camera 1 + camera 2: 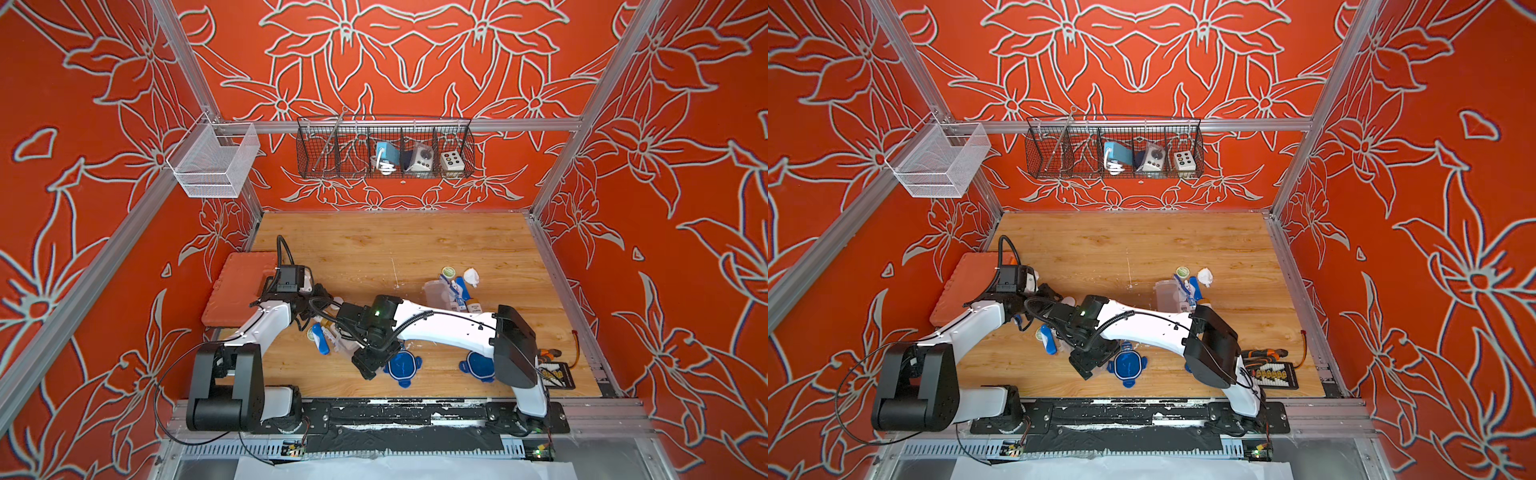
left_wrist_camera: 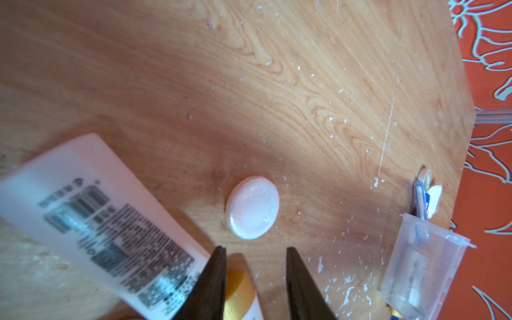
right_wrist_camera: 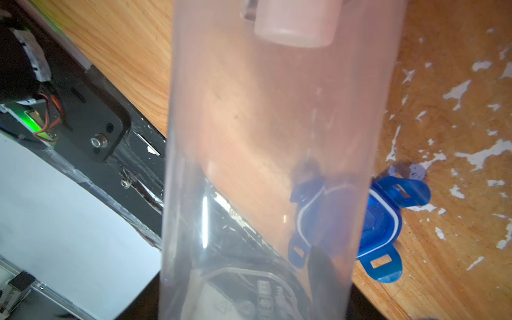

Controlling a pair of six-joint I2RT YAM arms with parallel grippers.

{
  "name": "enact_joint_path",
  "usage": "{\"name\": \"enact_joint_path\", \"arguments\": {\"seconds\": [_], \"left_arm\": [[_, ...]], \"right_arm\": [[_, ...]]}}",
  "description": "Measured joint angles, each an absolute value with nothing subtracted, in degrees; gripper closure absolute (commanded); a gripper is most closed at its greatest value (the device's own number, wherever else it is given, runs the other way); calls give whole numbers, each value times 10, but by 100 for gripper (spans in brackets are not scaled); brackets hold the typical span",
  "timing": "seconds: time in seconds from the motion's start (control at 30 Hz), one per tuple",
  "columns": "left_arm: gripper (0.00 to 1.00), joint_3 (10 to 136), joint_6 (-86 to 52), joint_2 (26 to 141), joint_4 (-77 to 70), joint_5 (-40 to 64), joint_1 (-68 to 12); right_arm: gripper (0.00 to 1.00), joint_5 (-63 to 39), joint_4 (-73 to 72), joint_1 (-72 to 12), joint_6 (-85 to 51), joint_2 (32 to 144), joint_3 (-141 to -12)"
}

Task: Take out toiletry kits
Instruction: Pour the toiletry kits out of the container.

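Note:
My right gripper is shut on a clear tub, which fills the right wrist view; a pale cylindrical piece shows at its far end. My left gripper hangs open just above the wood. An amber-ended mini bottle lies beside one finger, a round white piece just ahead, and a white-labelled bottle to the side. In a top view, toiletries lie in two loose groups: a blue tube near the grippers, and a toothbrush and bottles further right.
A second clear tub lies on its side among the right group. Two blue clip lids rest near the front edge. An orange case sits at the left, pliers and a black box at the front right.

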State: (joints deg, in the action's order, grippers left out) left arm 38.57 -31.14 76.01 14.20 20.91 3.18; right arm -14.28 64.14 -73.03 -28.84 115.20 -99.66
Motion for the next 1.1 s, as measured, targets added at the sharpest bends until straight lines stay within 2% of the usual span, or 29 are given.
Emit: {"name": "enact_joint_path", "arguments": {"seconds": [0.6,1.1], "left_arm": [[66,397,-311,744,153,209,32],[66,397,-311,743,159,209,32]], "right_arm": [[69,-181,631,-730,-289,1098,-943],[74,-179,613,-723,-283,1161,-1006]]}}
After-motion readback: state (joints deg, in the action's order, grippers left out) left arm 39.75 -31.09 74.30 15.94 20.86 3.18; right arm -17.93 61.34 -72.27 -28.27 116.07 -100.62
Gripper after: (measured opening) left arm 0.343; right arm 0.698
